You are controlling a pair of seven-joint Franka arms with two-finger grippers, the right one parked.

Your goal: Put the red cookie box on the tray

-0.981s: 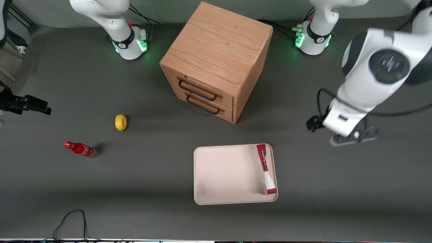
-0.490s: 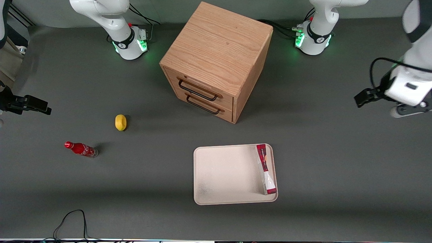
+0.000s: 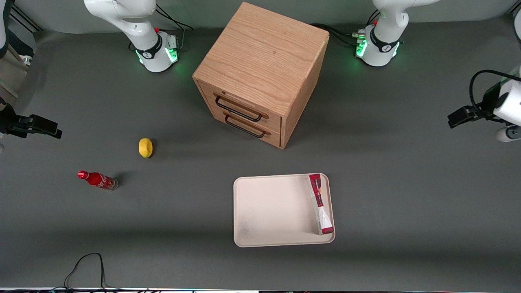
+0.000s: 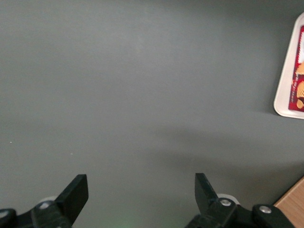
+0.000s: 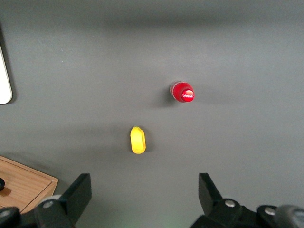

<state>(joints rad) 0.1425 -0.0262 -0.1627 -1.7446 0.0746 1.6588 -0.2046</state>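
Observation:
The red cookie box [image 3: 320, 203] lies flat in the cream-white tray [image 3: 268, 207], along the rim at the working arm's end. Nothing touches it. In the left wrist view a strip of the red cookie box [image 4: 299, 71] and the tray's rounded corner [image 4: 284, 90] show at the frame's border. My left gripper [image 4: 141, 183] is open with only bare grey table between its black fingers [image 4: 76, 192]. In the front view its wrist [image 3: 506, 112] hangs at the working arm's end of the table, well apart from the tray.
A wooden drawer cabinet [image 3: 260, 73] with two black handles stands farther from the front camera than the tray. A yellow lemon [image 3: 145, 147] and a small red soda bottle [image 3: 97, 179] lie toward the parked arm's end. A black cable [image 3: 85, 264] loops near the front edge.
The left arm has swung away from the tray toward its own end of the table, mostly leaving the front view. The red cookie box and tray have not moved.

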